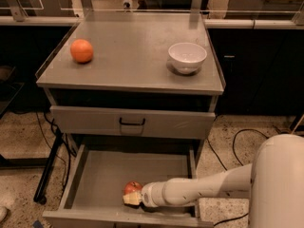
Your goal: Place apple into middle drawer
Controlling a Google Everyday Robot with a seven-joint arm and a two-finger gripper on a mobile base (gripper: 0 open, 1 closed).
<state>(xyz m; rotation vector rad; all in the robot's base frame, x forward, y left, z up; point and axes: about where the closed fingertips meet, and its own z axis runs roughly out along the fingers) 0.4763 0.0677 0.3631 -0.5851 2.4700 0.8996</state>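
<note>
1. Jaws: I cannot tell from this view whether they are spread or pinching. The gripper (130,198) sits low inside the middle drawer (118,167), close to its front edge, with its pale tip against the apple (133,187).
2. Location of apple: it is inside the drawer, about mid-width and toward the front, just behind the gripper tip. It rests on the floor, and I cannot tell whether it is held.
3. Risk, rolling: the apple is round and the drawer floor is flat and bare. A release with any sideways nudge would likely send it rolling to a wall. It would stay in the drawer, so this is judged minor.
4. Risk, drag-out: the front lip is low and the apple lies near it. If the gripper pulls back while touching the fruit, the apple could be carried over the lip to the ground. This is judged the main hazard.
5. Risk, collision: the arm (204,189) crosses the drawer's right front corner. A sideways retreat could strike the right wall and jolt the drawer.
6. Not at risk: the orange (82,50) and the bowl (187,57) stand on the cabinet top (133,32), well apart from the work.
</note>
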